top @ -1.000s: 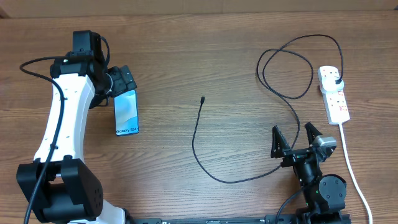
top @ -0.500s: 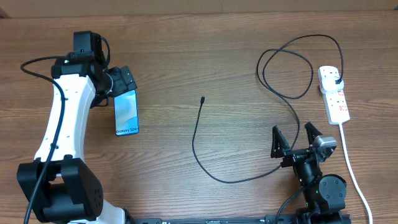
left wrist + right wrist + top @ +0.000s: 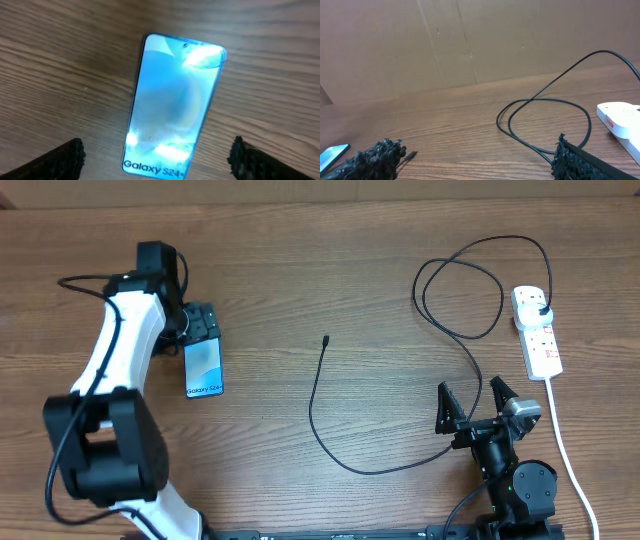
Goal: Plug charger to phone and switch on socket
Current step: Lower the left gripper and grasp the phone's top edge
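Two claws stand wide open and neither holds anything. The left gripper (image 3: 203, 325) hangs over the phone (image 3: 172, 105), which lies flat, screen lit, towards the table's (image 3: 300, 260) left edge. In the wrist view its fingertips (image 3: 65, 159) sit out on either side of the lettered end, with bare wood between each tip and the phone's long edges. That spread suits a claw lining up to pinch the phone across its width, probably to steady or turn it so that its port can be reached; how high the tips sit above the wood I cannot tell. The right gripper (image 3: 470, 395) rests near the table's near edge on the right side, fingers splayed, with the charger (image 3: 312, 405) running just beside it but not between the pads. From there the thin black cable sweeps towards the middle of the table, where its small plug tip (image 3: 326, 339) lies free, well apart from the phone. Its other end loops back to the black plug (image 3: 541, 308), already seated in the socket (image 3: 540, 340) by the right edge. The plugging-in is therefore not yet begun, and I judge the tip must be picked up and carried left. The socket's white cord (image 3: 565, 450) trails off towards the near edge.
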Robot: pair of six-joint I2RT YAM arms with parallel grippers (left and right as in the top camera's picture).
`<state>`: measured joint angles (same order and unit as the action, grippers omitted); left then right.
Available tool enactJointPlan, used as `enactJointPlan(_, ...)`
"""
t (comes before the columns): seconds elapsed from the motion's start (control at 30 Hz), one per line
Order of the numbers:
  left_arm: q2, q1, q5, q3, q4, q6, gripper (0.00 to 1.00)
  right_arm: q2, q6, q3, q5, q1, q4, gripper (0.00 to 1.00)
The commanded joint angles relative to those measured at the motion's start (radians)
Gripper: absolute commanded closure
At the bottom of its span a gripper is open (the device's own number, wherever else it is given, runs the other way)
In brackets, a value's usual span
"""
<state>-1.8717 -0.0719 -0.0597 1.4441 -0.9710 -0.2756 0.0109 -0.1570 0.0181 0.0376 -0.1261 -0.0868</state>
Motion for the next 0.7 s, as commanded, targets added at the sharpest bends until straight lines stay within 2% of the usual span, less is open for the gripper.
enactJointPlan(0.0,-0.075,0.002,-0.019,-0.012,0.003,0.026,0.06,-0.008,-0.006,-0.01,0.001,-0.006,0.005,0.0)
enactJointPlan(0.37,-0.2,0.007,-0.073,-0.012,0.055,0.037,0.05,-0.008,-0.006,-0.01,0.001,-0.006,0.005,0.0)
enactJointPlan(0.67,-0.219,0.008,0.043,-0.013,0.105,0.036,0.06,-0.008,-0.006,-0.01,0.001,-0.006,0.005,0.0)
